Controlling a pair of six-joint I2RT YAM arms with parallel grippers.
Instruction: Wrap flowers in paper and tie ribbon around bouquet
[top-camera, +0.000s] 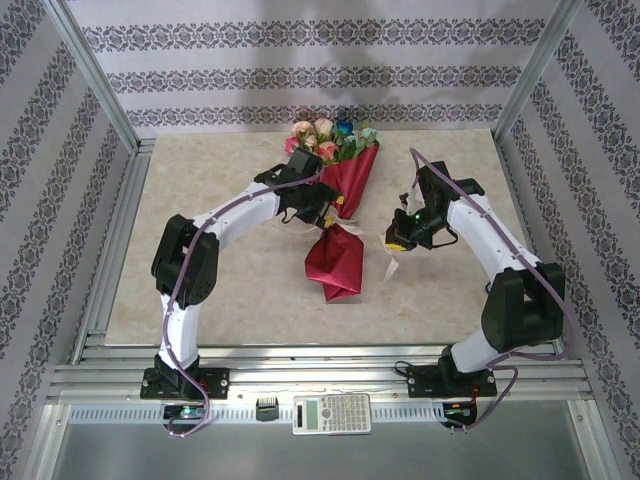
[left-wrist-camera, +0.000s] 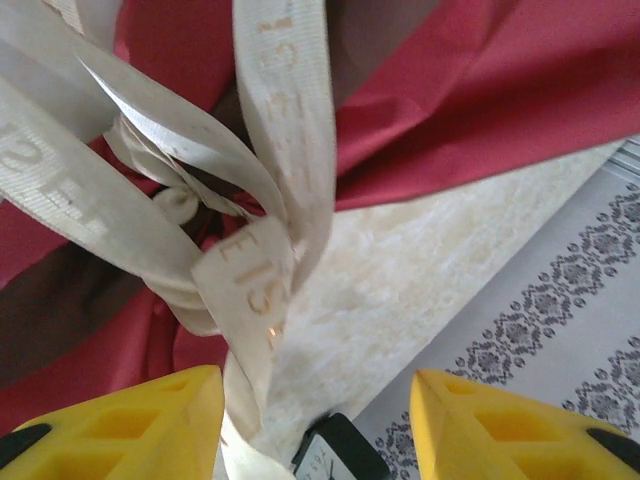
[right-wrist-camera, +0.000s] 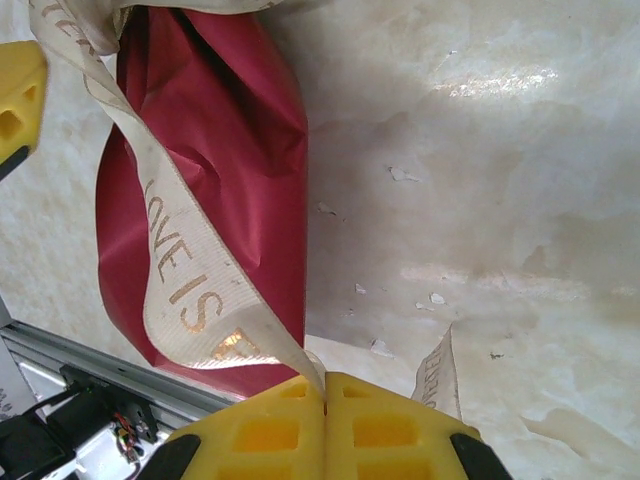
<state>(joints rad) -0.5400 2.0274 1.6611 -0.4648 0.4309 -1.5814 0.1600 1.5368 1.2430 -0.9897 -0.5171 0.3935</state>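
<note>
bouquet (top-camera: 345, 195): lies on bench (top-camera: 220, 290), centre-back, flower heads (top-camera: 325, 135) toward rear wall
paper (top-camera: 338, 258): red, crumpled tail toward near edge
ribbon (left-wrist-camera: 285, 120): cream, printed, knotted round the paper
right tool (right-wrist-camera: 325, 415): closed, pinching a ribbon end, right of bouquet
left tool (left-wrist-camera: 318, 405): jaws apart by the knot, ribbon loose between them

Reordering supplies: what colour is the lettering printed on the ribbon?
Golden-tan lettering on a cream ribbon, clearest in the right wrist view.
</note>
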